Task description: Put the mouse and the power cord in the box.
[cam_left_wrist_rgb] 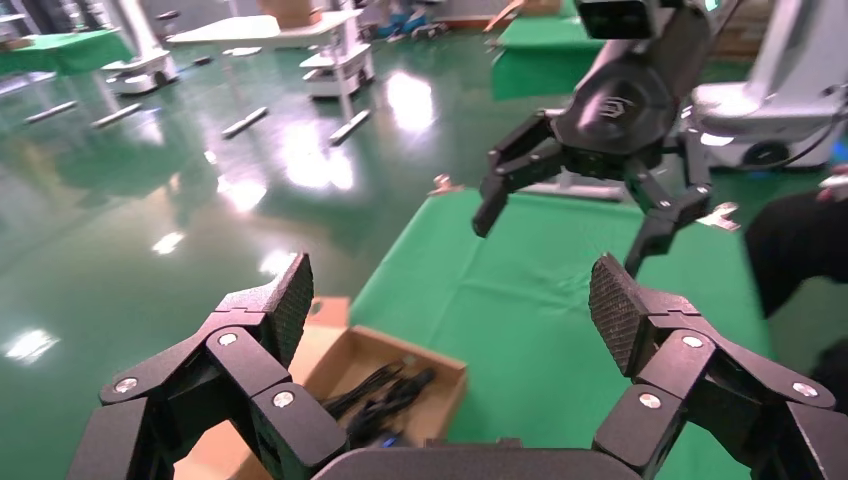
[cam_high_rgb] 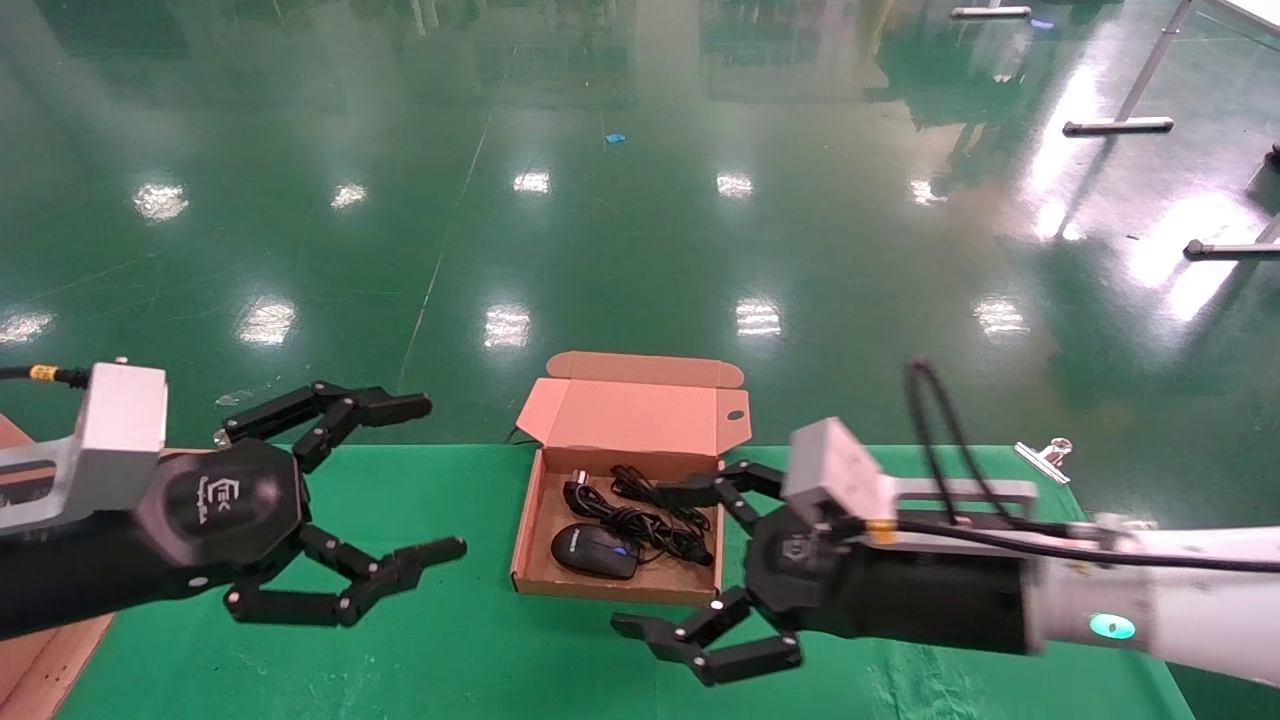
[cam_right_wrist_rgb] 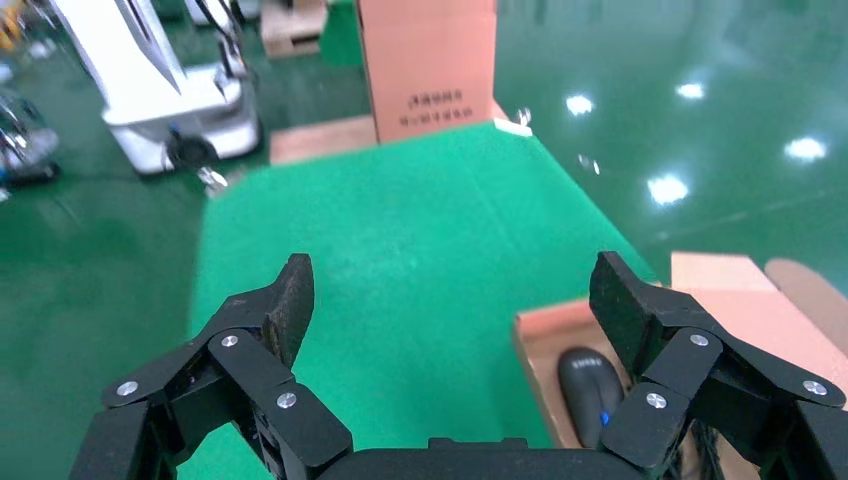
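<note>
The brown cardboard box (cam_high_rgb: 530, 540) lies open on the green table, its lid (cam_high_rgb: 634, 412) standing up at the back. Inside it rest the black mouse (cam_high_rgb: 594, 550) with a blue mark and the tangled black power cord (cam_high_rgb: 645, 510). My right gripper (cam_high_rgb: 665, 560) hovers open just right of the box, nothing between its fingers. My left gripper (cam_high_rgb: 432, 478) is open and empty, held left of the box. The right wrist view shows the mouse (cam_right_wrist_rgb: 588, 388) in the box corner (cam_right_wrist_rgb: 535, 352). The left wrist view shows the cord (cam_left_wrist_rgb: 385, 395) inside the box (cam_left_wrist_rgb: 440, 400).
A cardboard sheet (cam_high_rgb: 40, 660) sits at the table's left edge. A metal clip (cam_high_rgb: 1045, 457) lies at the far right of the table. Beyond the table's far edge is glossy green floor. A tall printed carton (cam_right_wrist_rgb: 428, 65) stands past the table's left end.
</note>
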Available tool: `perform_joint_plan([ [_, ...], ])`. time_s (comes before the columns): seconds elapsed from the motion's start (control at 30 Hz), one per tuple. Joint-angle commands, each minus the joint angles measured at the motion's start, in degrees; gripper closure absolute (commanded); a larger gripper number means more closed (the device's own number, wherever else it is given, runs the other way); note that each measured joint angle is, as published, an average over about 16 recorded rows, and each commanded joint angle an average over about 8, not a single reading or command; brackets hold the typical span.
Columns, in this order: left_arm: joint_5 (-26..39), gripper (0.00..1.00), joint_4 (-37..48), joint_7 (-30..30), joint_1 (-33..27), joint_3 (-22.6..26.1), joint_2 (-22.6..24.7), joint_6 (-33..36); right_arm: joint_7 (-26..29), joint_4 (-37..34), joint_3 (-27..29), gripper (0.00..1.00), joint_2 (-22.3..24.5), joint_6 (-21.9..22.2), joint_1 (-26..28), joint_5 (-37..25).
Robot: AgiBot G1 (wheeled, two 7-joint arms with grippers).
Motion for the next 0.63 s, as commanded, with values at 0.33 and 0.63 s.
perform_joint_plan([
  [0.33,-3.01,0.0,-9.29,-8.7,3.2,-2.77,-1.15,2.73,2.32,7.12,12.39,0.0,7.98,-8.92,-6.91,7.26],
  [0.63,-4.97,0.0,-15.35,-14.38,5.29,-4.58,-1.9,4.51,3.84,11.78,20.49,0.0,13.21,-14.76,-11.43,12.0],
])
